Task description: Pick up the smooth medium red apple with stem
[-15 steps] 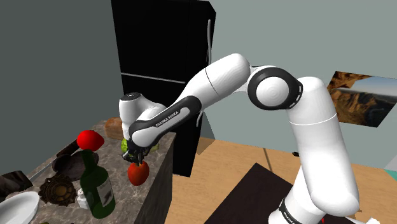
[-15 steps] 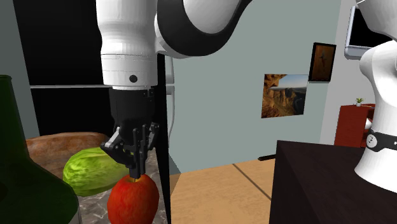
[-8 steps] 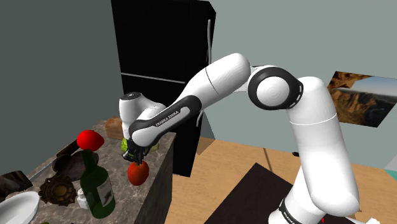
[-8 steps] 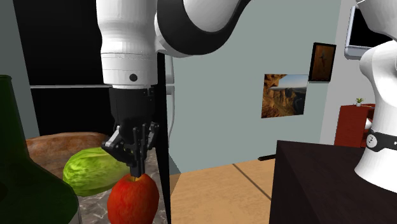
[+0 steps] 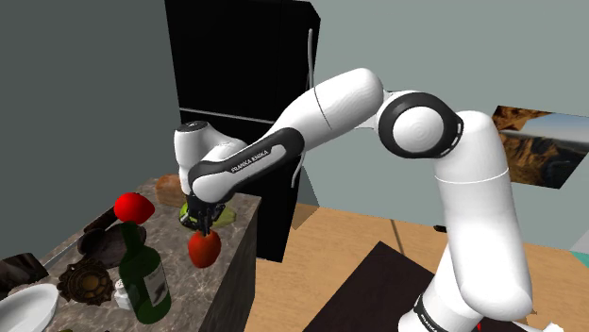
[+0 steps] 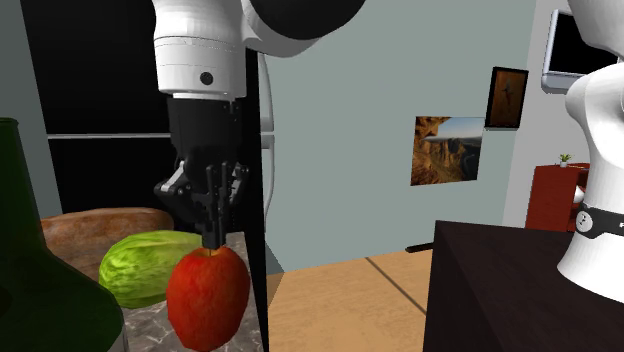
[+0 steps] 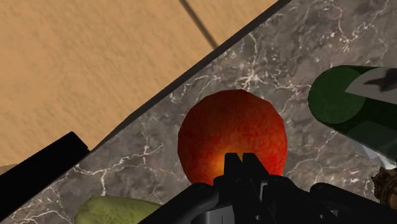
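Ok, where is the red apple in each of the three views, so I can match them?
Shoulder view: red apple left of centre, right under the tool.
Second exterior view: apple at lower left, under the tool.
Wrist view: apple in the middle, just past the tool.
Shared landmark: the green bottle near it.

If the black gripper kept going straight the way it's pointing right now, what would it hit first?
The round red apple: the black gripper points straight down, shut on the apple's top. Beyond that lies the dark veined marble countertop; how much gap remains under the apple is unclear.
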